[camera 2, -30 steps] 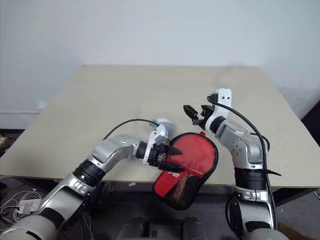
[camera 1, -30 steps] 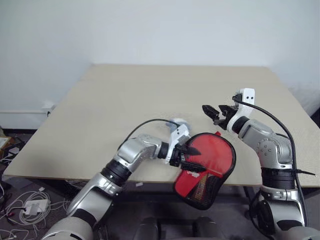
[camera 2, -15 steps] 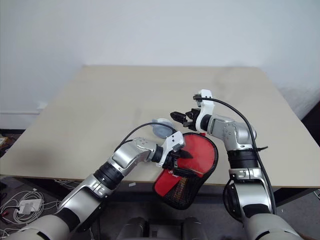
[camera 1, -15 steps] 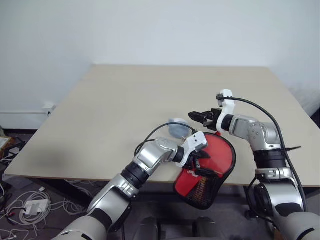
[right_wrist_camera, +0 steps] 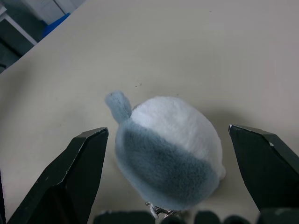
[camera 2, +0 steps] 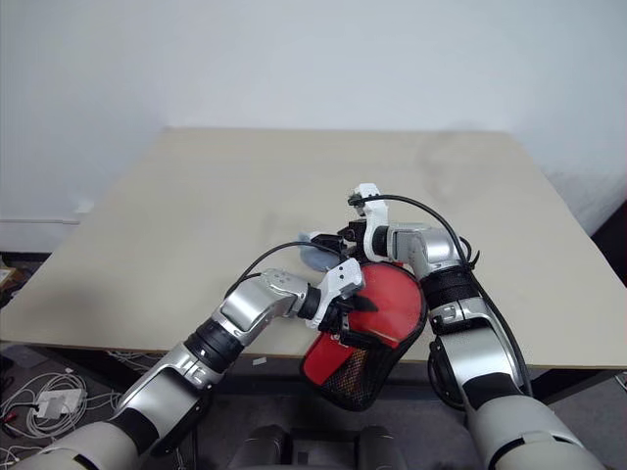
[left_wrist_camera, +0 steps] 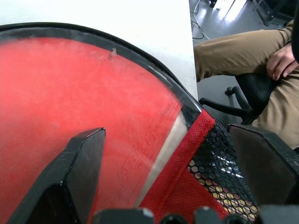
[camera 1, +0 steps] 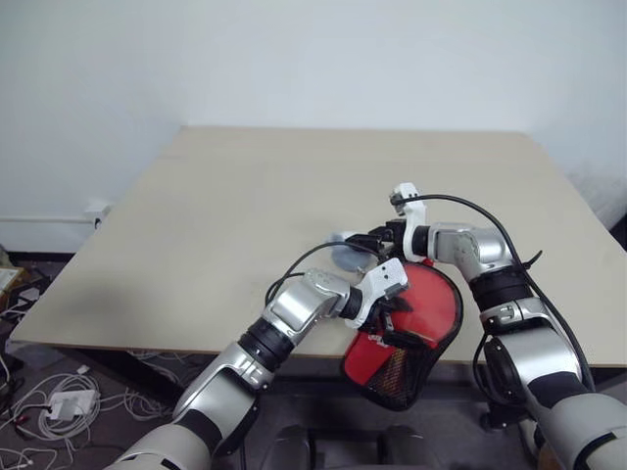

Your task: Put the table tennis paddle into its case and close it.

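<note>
From the head cameras, we see the case (camera 1: 407,328) with the table tennis paddle (camera 1: 429,304) inside it hanging over the near edge of the bench (camera 1: 216,206), the left gripper (camera 1: 394,315) at its rim.

At the left wrist, our jaws stand wide open over the clear window; we hold nothing. A seated person (left_wrist_camera: 243,51) shows beyond.

At the right wrist, the right gripper (right_wrist_camera: 170,179) stands wide open around a grey-and-white plush toy (right_wrist_camera: 166,151), apart from it.

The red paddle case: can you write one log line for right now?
case: paddle inside, hangs over table edge | left gripper: open, astride case | right gripper: open, over plush toy
</note>
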